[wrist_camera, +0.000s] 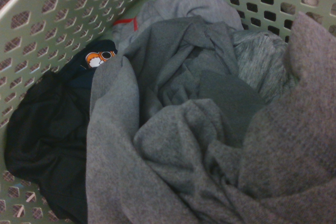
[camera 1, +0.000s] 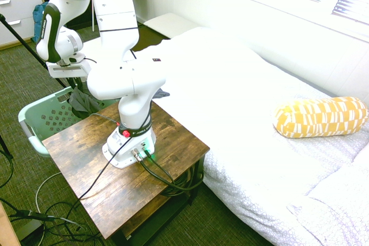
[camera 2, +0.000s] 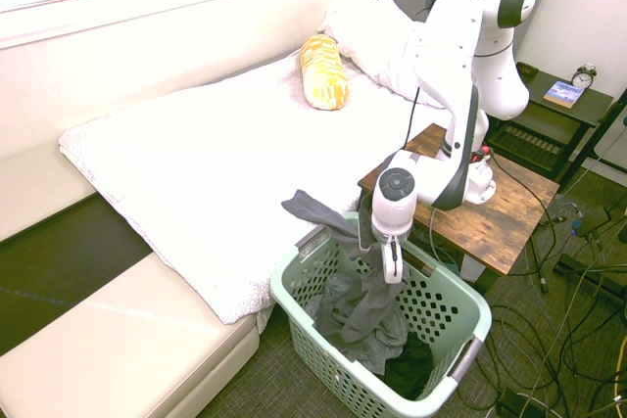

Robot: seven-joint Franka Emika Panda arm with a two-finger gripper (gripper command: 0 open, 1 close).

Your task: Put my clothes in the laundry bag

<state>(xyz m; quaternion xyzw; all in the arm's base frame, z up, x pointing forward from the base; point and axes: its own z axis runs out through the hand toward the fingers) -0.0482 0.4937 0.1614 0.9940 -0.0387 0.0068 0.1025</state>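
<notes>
Two-finger gripper [camera 2: 393,266], pointing down over large mint-green perforated plastic laundry basket [camera 2: 460,296], is clamped on dark grey soft fabric garment [camera 2: 367,305]. Garment hangs into basket; one end drapes over far rim twd white bed [camera 2: 225,154].

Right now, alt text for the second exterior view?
A white robot arm's gripper, shut on a dark grey garment, hangs it into a mint-green laundry basket beside a white bed; one end drapes over the rim. A yellow pillow lies on the bed.
</notes>
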